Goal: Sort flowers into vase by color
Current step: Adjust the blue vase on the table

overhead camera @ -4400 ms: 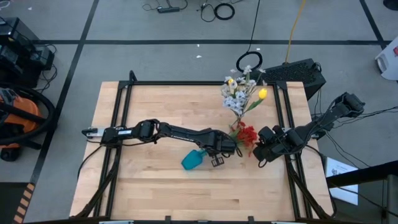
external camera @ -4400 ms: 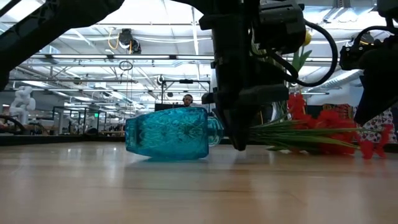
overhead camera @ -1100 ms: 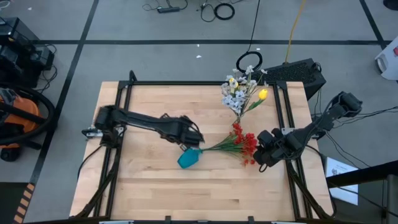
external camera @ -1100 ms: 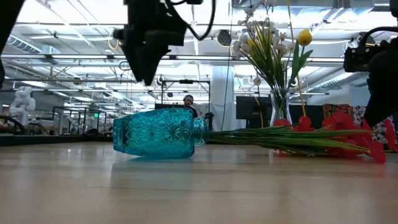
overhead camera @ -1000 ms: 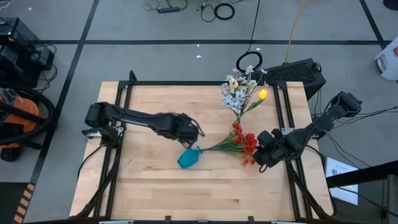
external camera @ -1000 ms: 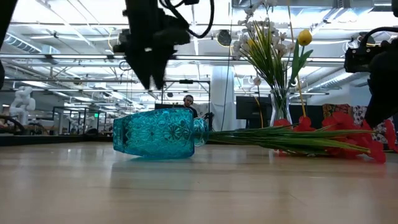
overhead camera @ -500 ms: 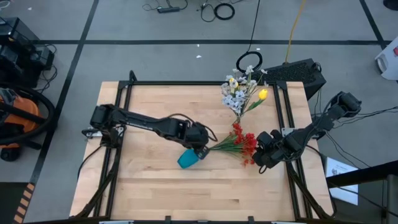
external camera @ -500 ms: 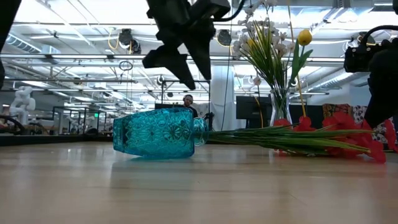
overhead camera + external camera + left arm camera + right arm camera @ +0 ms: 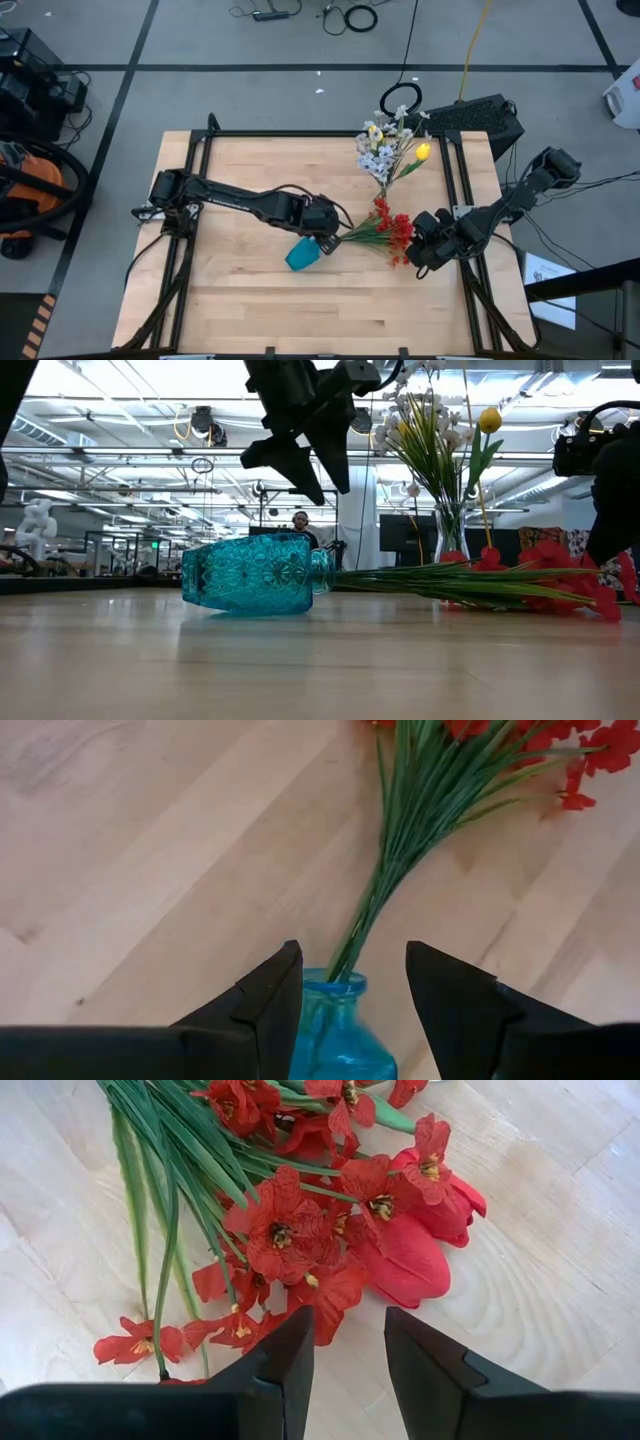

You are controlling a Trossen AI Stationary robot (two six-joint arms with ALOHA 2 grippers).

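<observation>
Evidently the left gripper (image 9: 345,985) hovers, fingers spread and empty, over the toppled blue glass vase (image 9: 303,254), whose floppy red artificial flowers (image 9: 392,228) are best gripped by their bundled green stems.

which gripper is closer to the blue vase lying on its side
Left. The left gripper hovers open just above the blue vase neck; the right gripper waits beyond the red flowers.

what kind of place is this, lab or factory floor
Probably a robotics lab in a big industrial hall: a framed wooden table, cables loose on the floor, and high ceiling trusses over workstations behind.
</observation>
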